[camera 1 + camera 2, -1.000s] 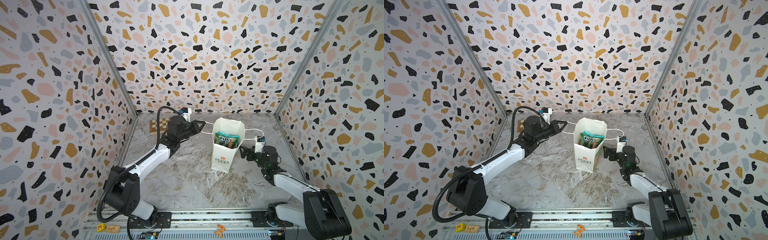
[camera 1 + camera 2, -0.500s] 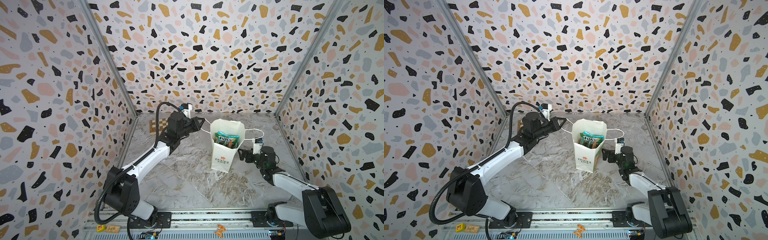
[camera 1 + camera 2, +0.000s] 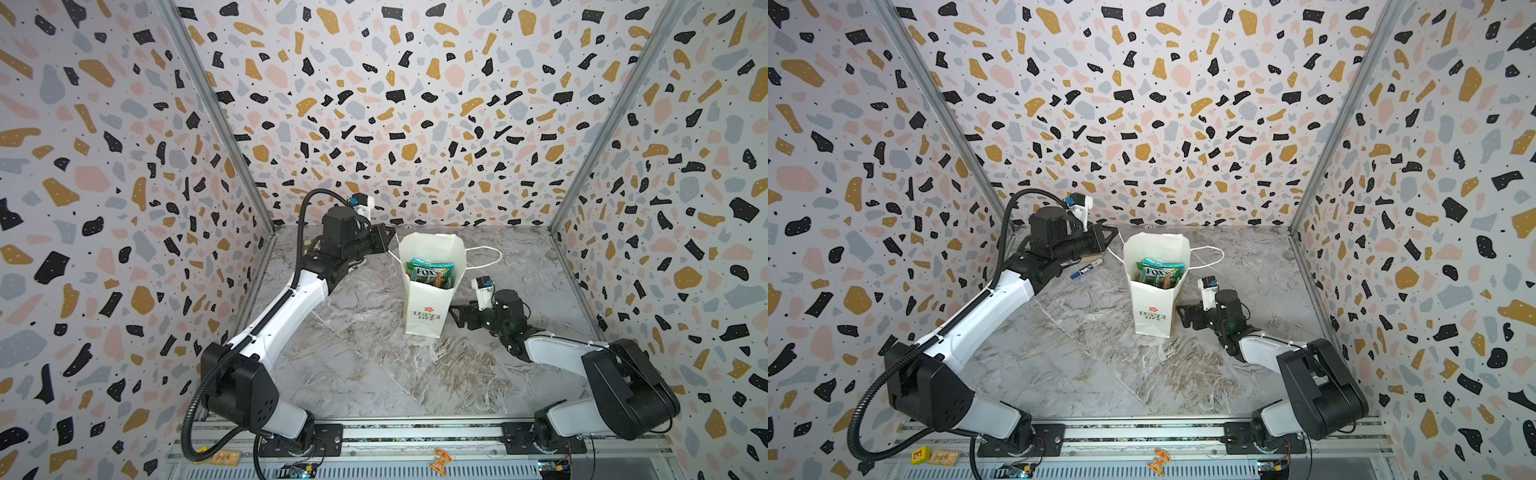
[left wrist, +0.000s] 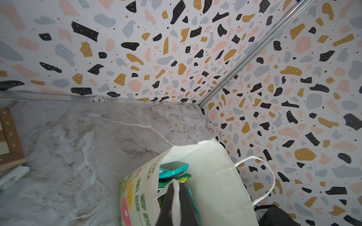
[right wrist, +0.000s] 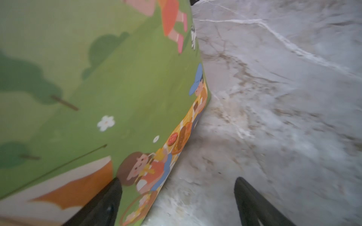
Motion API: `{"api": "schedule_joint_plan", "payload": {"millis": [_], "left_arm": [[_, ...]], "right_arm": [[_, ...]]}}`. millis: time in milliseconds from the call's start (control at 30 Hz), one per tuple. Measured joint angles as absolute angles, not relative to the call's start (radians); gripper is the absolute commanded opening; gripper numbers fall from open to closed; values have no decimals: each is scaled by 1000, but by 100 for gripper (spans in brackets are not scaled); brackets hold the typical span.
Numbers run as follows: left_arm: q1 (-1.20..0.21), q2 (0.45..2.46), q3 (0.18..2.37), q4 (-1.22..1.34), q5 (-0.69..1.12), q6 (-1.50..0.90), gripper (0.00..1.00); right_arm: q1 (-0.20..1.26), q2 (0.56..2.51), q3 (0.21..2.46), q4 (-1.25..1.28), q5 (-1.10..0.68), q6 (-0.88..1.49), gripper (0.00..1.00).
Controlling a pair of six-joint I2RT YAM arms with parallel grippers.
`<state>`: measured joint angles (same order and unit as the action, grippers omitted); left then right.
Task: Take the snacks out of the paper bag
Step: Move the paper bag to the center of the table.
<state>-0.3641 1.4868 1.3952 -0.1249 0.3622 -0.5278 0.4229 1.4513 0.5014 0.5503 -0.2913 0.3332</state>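
- Over the last second the left arm had lifted and drawn back toward the rear corner, taking the paper bag slightly with it, while the right arm had slid in low to the bag's foot
- The left gripper was clamped on the cord handle of the bag's nearer side; its wrist view showed the white cord pinched between the dark fingers
- The right gripper stood wide and held nothing; in its wrist view one finger lay against the bag's picture-printed side and the other sat over bare bench, with the bag's lower edge between them
- The bag stood upright near the middle of the bench with its mouth open, and its other handle stuck out loose to its right
- The snacks were all inside the bag, with green and teal packets showing at the mouth in both top views; none lay on the bench
- The step in hand looked like getting hold of the bag at top and bottom, as no packet had been taken out yet
- The next move probably called for the right gripper to close gently on that lower edge. The paper is thin and would crease or slip, and the bag could topple if the handle were pulled harder
- After that, the bag could be tipped or a gripper sent into the mouth to get the packets out
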Motion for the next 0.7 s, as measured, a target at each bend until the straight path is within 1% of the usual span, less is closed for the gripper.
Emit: {"api": "schedule_joint_plan", "payload": {"millis": [200,433,567,700], "left_arm": [[-331,1487,1486,-243,358,-431,0],[-319,1495,1588,-366,356,-324,0],[-317,1508,1612,-379,366,-296,0],[-314,1538,1629,-374,413,-295,0]], "right_arm": [[517,1579,582,638,-311,370,90],[591,1739,706,716,-319,406,90],[631,1811,763,753,-322,424,90],[670,1861,808,782,-321,440,90]]}}
